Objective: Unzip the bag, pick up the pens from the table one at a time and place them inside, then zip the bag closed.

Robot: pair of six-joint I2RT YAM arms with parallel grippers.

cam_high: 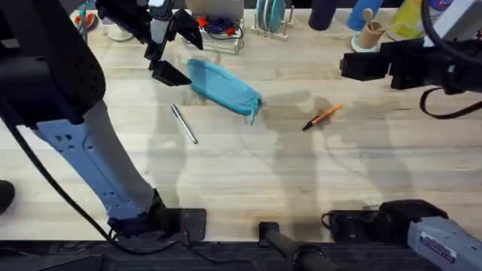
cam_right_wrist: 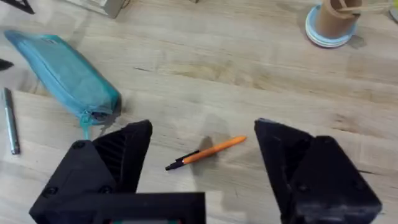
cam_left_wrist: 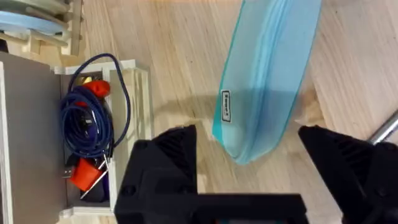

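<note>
Turquoise-blue bag (small white label on one end). Orange pen with dark tip. Silver-grey pen. Pale wooden counter, visible plank grain. Black grippers.

bag: far end cut off by the left wrist view's edge; label on its side too small to read.
zipper pull: too small in the overhead view to tell its position along the zip.
silver pen: partly cut off at the left wrist view's edge.
orange pen: tip detail indistinct.
</note>
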